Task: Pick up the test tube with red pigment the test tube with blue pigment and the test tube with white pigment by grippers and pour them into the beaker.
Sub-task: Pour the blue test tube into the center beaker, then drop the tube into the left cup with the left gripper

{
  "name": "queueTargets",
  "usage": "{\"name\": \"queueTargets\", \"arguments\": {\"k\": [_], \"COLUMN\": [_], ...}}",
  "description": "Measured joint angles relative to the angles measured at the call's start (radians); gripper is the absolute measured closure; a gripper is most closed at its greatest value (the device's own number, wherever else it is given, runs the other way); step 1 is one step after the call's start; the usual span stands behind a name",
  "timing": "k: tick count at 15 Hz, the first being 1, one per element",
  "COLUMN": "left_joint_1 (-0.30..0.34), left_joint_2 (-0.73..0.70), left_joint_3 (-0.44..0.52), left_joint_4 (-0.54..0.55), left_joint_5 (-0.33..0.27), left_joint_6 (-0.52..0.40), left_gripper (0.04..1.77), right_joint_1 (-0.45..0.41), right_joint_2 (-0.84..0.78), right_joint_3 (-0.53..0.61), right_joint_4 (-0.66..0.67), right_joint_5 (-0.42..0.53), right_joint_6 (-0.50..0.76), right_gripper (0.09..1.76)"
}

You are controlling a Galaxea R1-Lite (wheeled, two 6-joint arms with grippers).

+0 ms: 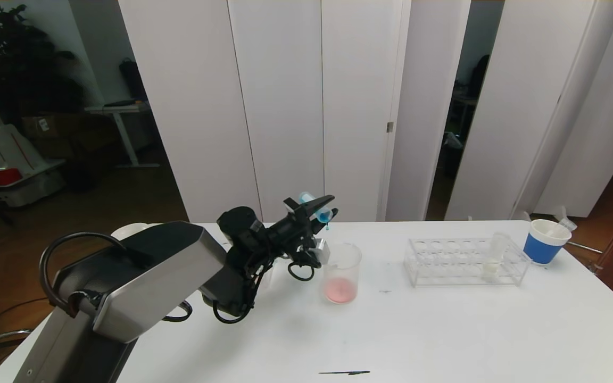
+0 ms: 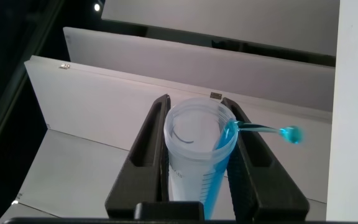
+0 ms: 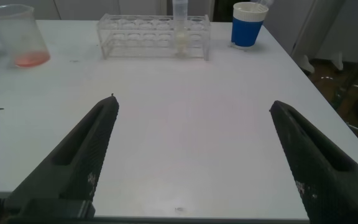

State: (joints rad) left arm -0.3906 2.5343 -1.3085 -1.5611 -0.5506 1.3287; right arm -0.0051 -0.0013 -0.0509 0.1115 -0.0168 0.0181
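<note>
Overhead, slim clear test tube with blue pigment (image 1: 318, 209), glass beaker (image 1: 341, 272)

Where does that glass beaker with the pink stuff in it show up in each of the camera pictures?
Head view: the beaker stands on the white table near the middle, below the left gripper tipping the test tube with blue pigment.
Left wrist view: not in it.
Right wrist view: top left corner, far from the right gripper.
Shared landmark: the clear tube rack, beside the beaker in both.

Open table (image 1: 445, 330) lies between the beaker (image 1: 342, 273) and the tube rack (image 1: 466, 261).
</note>
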Motion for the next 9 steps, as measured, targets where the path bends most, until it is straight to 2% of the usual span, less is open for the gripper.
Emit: {"name": "queueTargets", "arguments": {"k": [9], "left_joint_1": [-0.009], "left_joint_2": [-0.008], "left_joint_3": [0.023], "left_joint_4": [0.0], "left_joint_5": [0.001], "left_joint_6": [0.001], "left_gripper": [1.21], "right_joint_1": [0.0], "right_joint_2": [0.0], "right_joint_3": [0.0], "right_joint_4": [0.0], "right_joint_5": [0.0], "right_joint_6": [0.0], "right_gripper": [0.1]}}
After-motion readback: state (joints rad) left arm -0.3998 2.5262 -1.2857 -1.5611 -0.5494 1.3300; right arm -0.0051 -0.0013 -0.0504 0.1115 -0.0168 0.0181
